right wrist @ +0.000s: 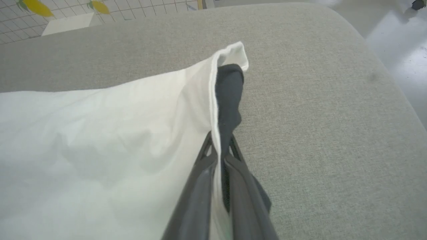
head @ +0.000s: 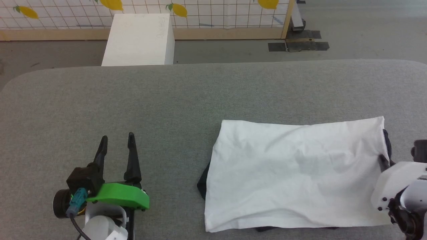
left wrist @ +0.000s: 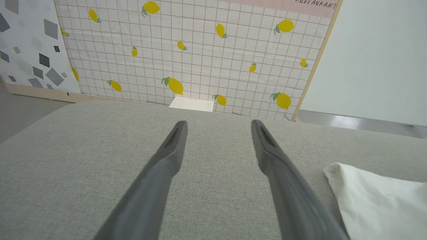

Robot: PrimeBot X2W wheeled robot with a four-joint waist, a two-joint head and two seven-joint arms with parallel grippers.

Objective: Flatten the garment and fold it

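Garment [head: 297,173] lies lower right of the head view on the grey table [head: 133,100], already a rough white rectangle, long side running left-right across the frame. Dark sleeve cloth peeks out at its left edge, bottom edge and right edge. Surface mostly flat, a few soft wrinkles mid-panel. Bottom left corner fairly crisp.

Table takes most of the head view; white box [head: 138,40] stands behind its far edge at upper left centre, lemon-print wall [left wrist: 200,50] beyond that.

Step, as I judge it: flattening looks done and sleeves look tucked under, so this is mid-fold, with the right-hand edge taken up for another fold across. Next move probably calls for lifting that edge with both layers together, carrying it toward the left edge of the rectangle and setting it down square. Risk: black sleeve layer [right wrist: 228,93] slipping out of the pinch and trailing.

Right gripper [right wrist: 220,150], far right of the head view: fingers pressed nearly together, pinching the garment's right edge. In the right wrist view the white hem and dark cloth both run between the fingers, and the edge stands up slightly off the table.

Left gripper [head: 117,136], lower left of the head view: fingers spread apart, nothing between them, above bare table and well apart from the garment's left edge. White corner of the garment shows at lower right of the left wrist view, not touched
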